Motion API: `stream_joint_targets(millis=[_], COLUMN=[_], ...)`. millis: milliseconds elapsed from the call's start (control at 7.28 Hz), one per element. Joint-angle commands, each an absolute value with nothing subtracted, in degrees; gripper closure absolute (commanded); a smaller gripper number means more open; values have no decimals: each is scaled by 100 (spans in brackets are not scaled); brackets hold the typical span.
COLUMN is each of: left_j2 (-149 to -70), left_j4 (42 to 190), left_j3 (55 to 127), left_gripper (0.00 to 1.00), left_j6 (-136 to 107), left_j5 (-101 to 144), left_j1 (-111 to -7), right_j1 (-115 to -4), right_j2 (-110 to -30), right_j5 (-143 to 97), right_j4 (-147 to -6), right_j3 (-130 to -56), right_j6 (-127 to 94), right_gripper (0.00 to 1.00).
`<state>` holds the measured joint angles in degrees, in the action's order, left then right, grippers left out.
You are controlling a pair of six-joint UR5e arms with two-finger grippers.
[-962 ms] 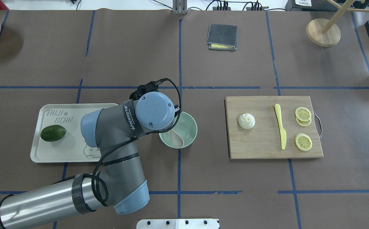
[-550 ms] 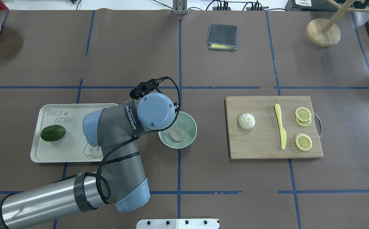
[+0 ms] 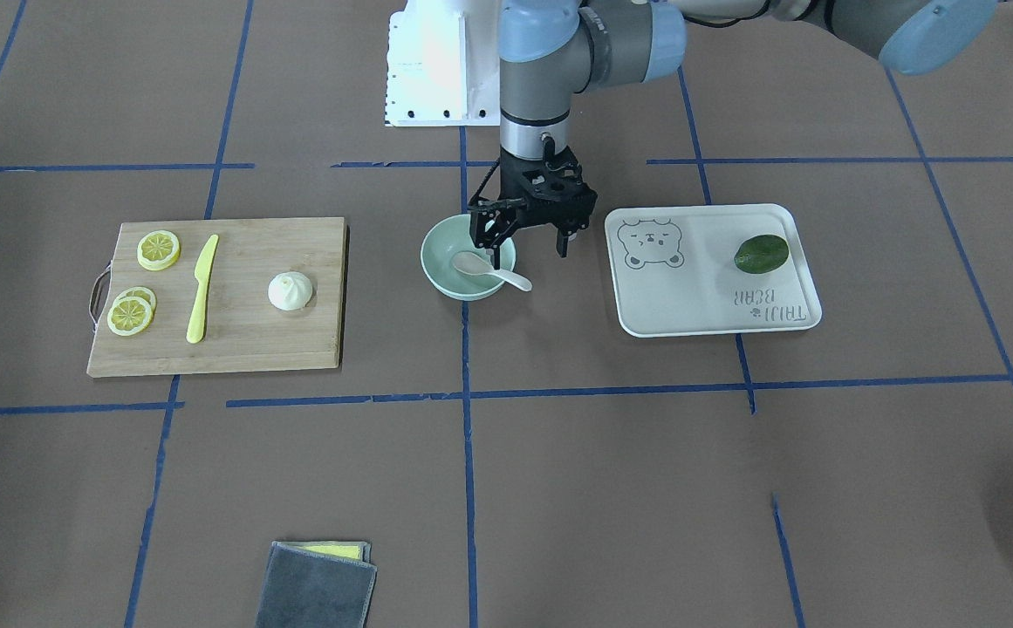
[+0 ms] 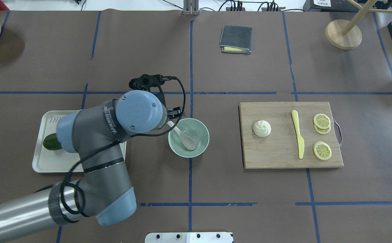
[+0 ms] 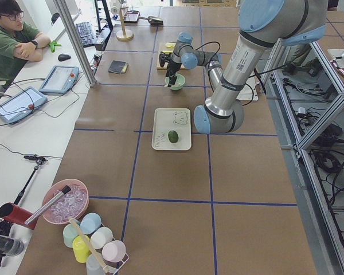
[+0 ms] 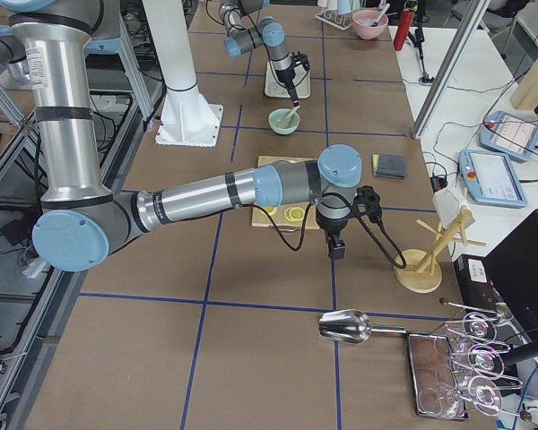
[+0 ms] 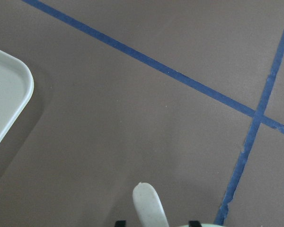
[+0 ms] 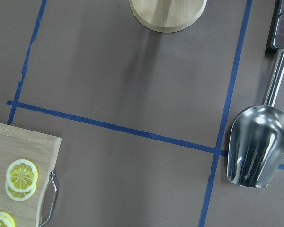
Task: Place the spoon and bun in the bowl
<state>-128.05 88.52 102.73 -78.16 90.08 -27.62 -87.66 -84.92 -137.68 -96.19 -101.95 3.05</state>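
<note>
The pale spoon (image 4: 186, 137) lies in the mint-green bowl (image 4: 201, 133), scoop down inside and handle resting over the rim toward my left arm. My left gripper (image 3: 528, 250) is open and empty just above the handle end, beside the bowl (image 3: 441, 253). In the left wrist view the handle tip (image 7: 149, 203) shows between the two fingertips. The white pleated bun (image 4: 262, 128) sits on the wooden cutting board (image 4: 277, 153), well to the bowl's right. My right gripper (image 6: 336, 249) shows only in the exterior right view, past the board; I cannot tell whether it is open.
A yellow plastic knife (image 4: 297, 133) and lemon slices (image 4: 322, 150) lie on the board. The white bear tray (image 3: 707, 296) holds a dark green fruit (image 3: 761, 252). A folded grey cloth (image 4: 235, 39), a wooden stand (image 4: 343, 33) and a metal scoop (image 8: 258, 144) lie farther off.
My left wrist has swung left and back off the bowl, uncovering the spoon. The spoon has shifted a little inside the bowl. The bun has not moved.
</note>
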Motion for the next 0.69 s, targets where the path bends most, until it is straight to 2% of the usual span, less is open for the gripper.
stream_joint_targets(millis=[0,275,550], left_j2=[-12176,-11333,-10647], left_j4=[8859,8850,8850], left_j3=[10888,11310,10867], left_gripper=[0,0,0], left_j6=[-5155,-2674,-478], left_j5=[9925,10849,12281], left_j1=[-3843,-5283,-7093], right_j1=[-8763,-8754,-8510], right_j2=[-8499,-8499,-8482], right_j5=[-13764,-13781,-13755], right_j4=[-9624,-9615,-9607], right_j3=[-10431,-10564,-10766], right_j6=[255,264,264], right_gripper=[0,0,0])
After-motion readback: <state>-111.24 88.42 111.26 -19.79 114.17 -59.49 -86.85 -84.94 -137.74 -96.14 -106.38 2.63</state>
